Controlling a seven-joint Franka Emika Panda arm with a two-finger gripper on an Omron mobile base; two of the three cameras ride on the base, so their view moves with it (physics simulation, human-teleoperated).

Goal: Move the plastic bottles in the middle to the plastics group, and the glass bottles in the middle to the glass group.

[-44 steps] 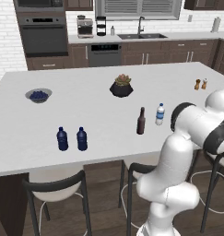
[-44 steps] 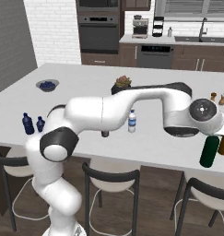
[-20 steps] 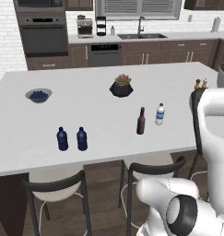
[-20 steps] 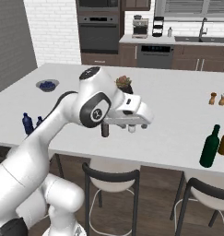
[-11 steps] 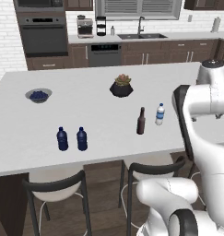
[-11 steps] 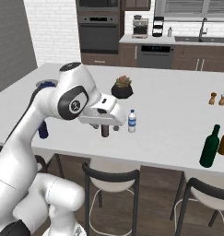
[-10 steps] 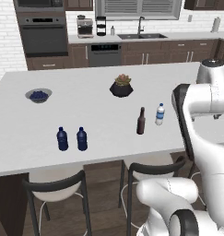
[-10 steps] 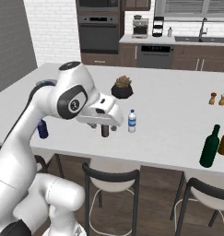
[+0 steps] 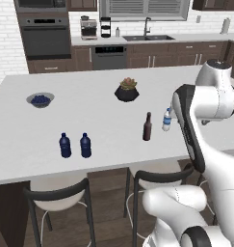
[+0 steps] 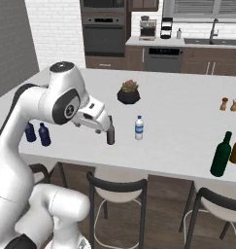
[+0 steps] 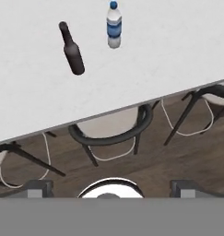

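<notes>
Hovering off the counter's near edge, the gripper [image 11: 111, 186], fingers spread and empty, is facing the upright blue-labelled plastic water bottle ahead

A glossy white arm [image 10: 37, 104] is seen, built from rounded, bulbous segments, with dark grey rings and discs at the joints.

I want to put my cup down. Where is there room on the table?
Bare room lies between the blue bottles and the brown bottle. It is tighter where the water bottle stands beside that brown bottle.
</notes>
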